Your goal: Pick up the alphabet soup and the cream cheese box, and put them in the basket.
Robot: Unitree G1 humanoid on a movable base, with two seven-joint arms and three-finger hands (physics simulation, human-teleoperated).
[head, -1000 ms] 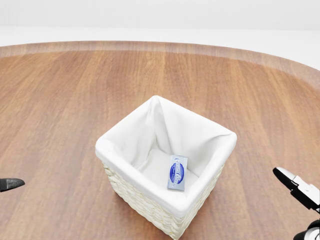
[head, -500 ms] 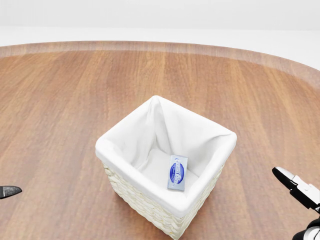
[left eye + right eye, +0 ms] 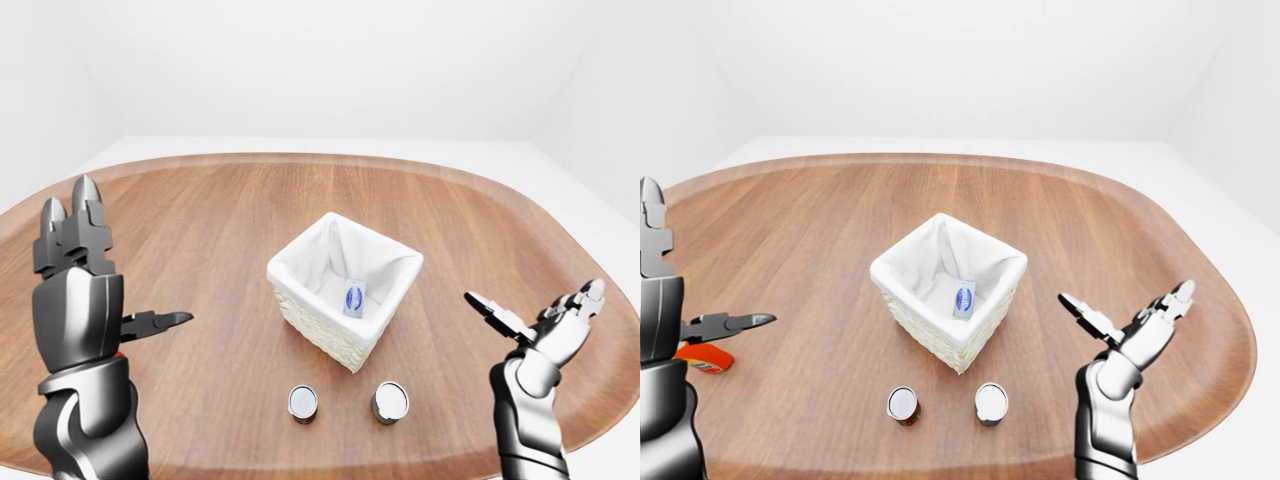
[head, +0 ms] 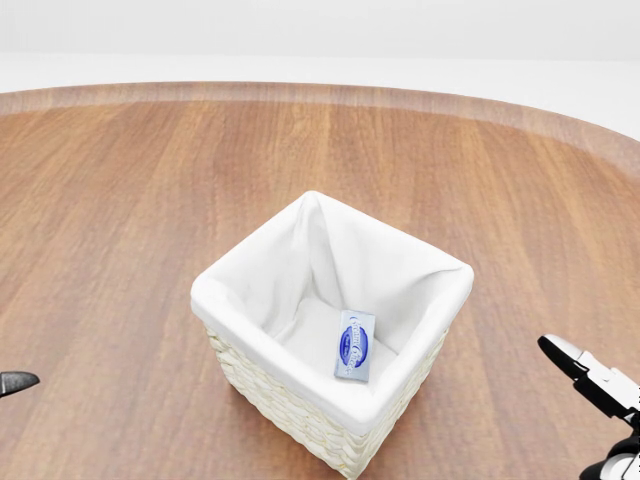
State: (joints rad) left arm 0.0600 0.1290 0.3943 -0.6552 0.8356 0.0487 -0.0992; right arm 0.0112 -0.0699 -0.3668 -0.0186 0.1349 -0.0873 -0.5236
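Note:
The cream cheese box [image 4: 355, 345], grey with a blue oval label, lies on the floor of the white-lined wicker basket [image 4: 240, 315] at the table's middle. Two small upright cans, one at left [image 3: 302, 402] and one at right [image 3: 390, 400], stand below the basket in the left-eye view. Their labels are too small to tell which is the alphabet soup. My left hand [image 3: 130, 260] is raised at the left with fingers up and thumb out, open and empty. At the lower right, my right hand [image 3: 535, 305] is spread open, well apart from the basket and cans.
An orange-red object [image 3: 702, 357] lies on the table at the left, partly hidden behind my left hand in the right-eye view. The oval wooden table [image 3: 220, 220] ends in a curved rim close below the cans.
In the head view my left fingertip has sunk a little toward the lower left corner, and the right hand has slipped slightly left. Basket and box have not moved.

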